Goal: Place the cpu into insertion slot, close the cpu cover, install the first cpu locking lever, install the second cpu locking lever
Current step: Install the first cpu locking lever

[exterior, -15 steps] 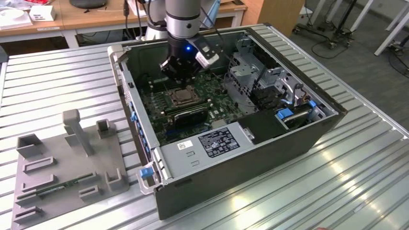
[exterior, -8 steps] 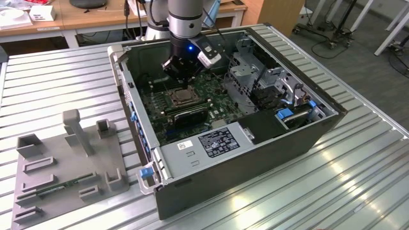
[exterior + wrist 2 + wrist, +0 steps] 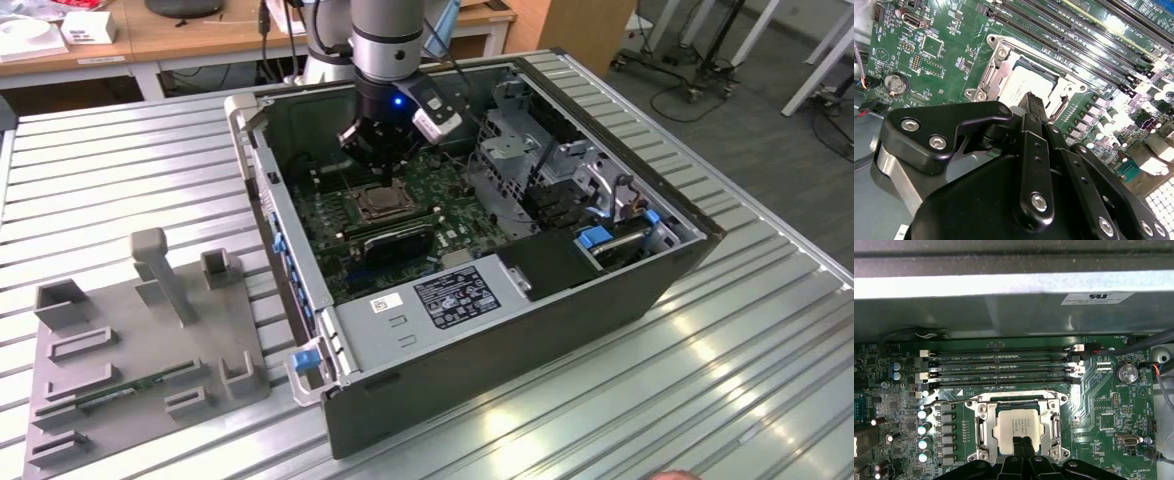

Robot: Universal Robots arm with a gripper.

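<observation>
Ribbed metal table (image 3: 747, 390) carries an open computer case (image 3: 601, 300) lying on its side. Inside it, the cpu (image 3: 1021, 422) lies flat in the insertion slot (image 3: 1019, 404). Its silvery top shows through the window of the cpu cover (image 3: 985, 426), which lies down around it. The pincer (image 3: 1022, 439) is closed and empty, fingertips together at one edge of the cpu's top; whether they touch it I cannot tell. One thin locking lever (image 3: 949, 402) runs out from the frame's corner. Long black memory slots (image 3: 1004, 367) lie beside the socket on the green motherboard (image 3: 1104, 405). A gray fixture tray (image 3: 120, 370) rests on the table at the exterior view's left.
</observation>
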